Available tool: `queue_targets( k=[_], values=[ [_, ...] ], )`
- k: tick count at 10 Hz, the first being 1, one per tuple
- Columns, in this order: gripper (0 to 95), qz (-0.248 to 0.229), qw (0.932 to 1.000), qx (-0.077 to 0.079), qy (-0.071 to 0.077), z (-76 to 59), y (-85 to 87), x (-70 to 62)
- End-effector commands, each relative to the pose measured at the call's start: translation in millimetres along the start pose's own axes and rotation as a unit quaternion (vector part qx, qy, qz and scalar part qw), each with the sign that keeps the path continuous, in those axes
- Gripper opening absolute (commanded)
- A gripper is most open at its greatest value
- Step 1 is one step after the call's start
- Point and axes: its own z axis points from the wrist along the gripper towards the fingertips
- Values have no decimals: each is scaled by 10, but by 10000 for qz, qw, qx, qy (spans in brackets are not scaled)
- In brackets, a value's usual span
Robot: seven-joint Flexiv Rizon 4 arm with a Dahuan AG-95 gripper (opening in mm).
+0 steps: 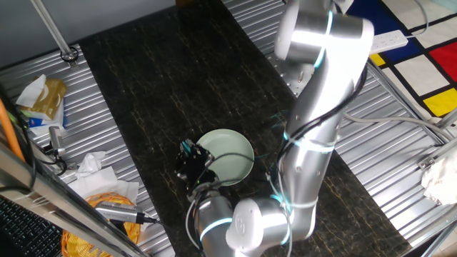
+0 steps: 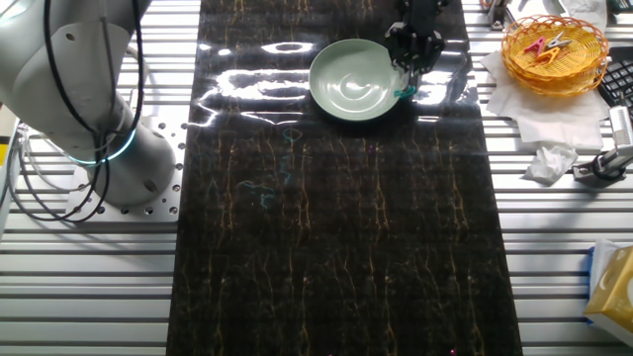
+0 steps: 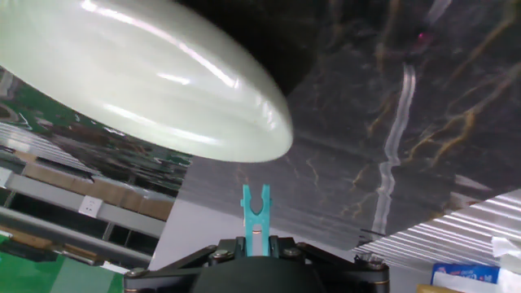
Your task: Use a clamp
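Note:
The teal clamp (image 3: pixel 256 212) sticks out from between my black fingers in the hand view, its two prongs pointing away from the hand. My gripper (image 3: pixel 256 241) is shut on it. The pale green plate (image 3: pixel 155 77) fills the upper left of the hand view, its rim a short gap beyond the prongs. In one fixed view the gripper (image 1: pixel 191 158) sits at the plate's (image 1: pixel 232 155) left rim, with teal showing at its tip. In the other fixed view the gripper (image 2: pixel 411 61) hangs over the plate's (image 2: pixel 353 81) right rim, the clamp (image 2: pixel 406 93) just below it.
The plate rests on a dark marbled mat (image 2: pixel 336 218). A yellow basket (image 2: pixel 555 47) with coloured clips stands on white paper at the mat's right in the other fixed view. Crumpled paper (image 1: pixel 91 165) and tools lie left of the mat in one fixed view.

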Motion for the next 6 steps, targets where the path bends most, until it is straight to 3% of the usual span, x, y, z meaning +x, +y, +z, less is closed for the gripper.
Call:
queue_targets(
  k=[1,6],
  values=[
    [0,34,10000,-19,-23,94,-44,-100],
    [0,82,9999,84,-40,205,0,-166]
  ],
)
